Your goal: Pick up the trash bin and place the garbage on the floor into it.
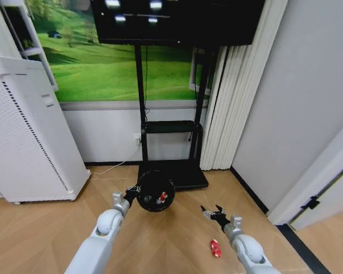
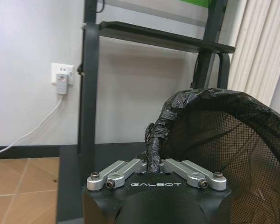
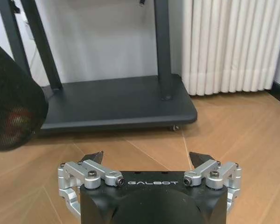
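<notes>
Both arms reach forward low over the floor (image 1: 177,234). Left gripper (image 2: 153,164) is closed on the rim of the trash bin (image 1: 155,190), held up, with red scraps inside. Right gripper (image 1: 212,213) stands open, empty, near a red piece (image 1: 215,248) on the floor.

arms: white shells | end effector (image 3: 147,161): black housing, silver links, "GALBOT" lettering

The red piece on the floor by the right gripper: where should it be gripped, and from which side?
Probably across its narrow middle, coming in at a slant from above. The red piece lies flat and elongated on the floor, free of neighbours. The right gripper is open just beyond it; the left gripper is shut on the trash bin.
</notes>
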Motion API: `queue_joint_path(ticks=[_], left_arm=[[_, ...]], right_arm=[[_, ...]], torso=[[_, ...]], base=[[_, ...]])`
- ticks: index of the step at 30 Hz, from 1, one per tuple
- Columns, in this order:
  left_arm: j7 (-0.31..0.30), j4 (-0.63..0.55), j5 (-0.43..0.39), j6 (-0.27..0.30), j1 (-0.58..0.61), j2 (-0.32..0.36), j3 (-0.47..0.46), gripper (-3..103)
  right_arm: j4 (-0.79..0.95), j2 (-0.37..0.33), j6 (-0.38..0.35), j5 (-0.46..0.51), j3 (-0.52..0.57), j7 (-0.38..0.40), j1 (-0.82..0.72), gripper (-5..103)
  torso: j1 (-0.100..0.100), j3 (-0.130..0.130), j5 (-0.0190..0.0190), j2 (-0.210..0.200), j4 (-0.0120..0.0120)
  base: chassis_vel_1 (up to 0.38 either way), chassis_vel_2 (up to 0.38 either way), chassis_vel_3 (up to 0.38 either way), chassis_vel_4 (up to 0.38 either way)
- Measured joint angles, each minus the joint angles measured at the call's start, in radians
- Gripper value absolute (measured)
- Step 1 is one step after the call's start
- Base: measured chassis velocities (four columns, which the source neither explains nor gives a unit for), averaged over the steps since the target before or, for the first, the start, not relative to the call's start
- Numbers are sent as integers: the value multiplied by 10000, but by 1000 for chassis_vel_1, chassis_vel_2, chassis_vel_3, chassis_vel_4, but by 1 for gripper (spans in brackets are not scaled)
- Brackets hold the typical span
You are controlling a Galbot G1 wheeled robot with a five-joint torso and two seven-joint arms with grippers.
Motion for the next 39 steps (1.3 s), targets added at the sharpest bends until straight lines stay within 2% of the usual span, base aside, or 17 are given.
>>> queue_joint_path(ticks=[8, 13, 21, 25, 27, 39], left_arm=[[19, 79, 25, -16, -21, -40, -76, 4], [33, 38, 21, -20, -21, 1, -95, 4], [46, -100, 12, -21, 54, 51, -143, 4], [45, -144, 10, -22, 54, 24, -144, 4], [38, -176, -8, -21, 24, 23, -137, 4], [77, -366, -32, -22, 79, 81, -116, 4]], right_arm=[[110, 18, 21, 157, 17, 62, -88, 100], [252, 19, 22, 149, 36, 73, -201, 100], [65, 138, 279, -44, 24, -13, -301, 100], [-496, 159, -33, -29, -153, -144, -280, 100], [-1141, 165, -784, 155, -322, -288, -154, 100], [-3410, 823, -786, -172, -476, -78, 971, 100]], torso=[[0, 0, -1, 0, 17], [0, 0, 0, -1, 4], [-1, -3, -1, 0, 7], [-2, -5, 0, 1, 7], [-2, -3, 0, 1, 6], [0, 0, 0, 0, 9]], base=[[68, 50, -39, -48], [86, -67, -92, 73], [149, -185, -154, 186], [148, -137, -168, 132], [16, -14, -47, 9], [-35, 18, 26, -20]])
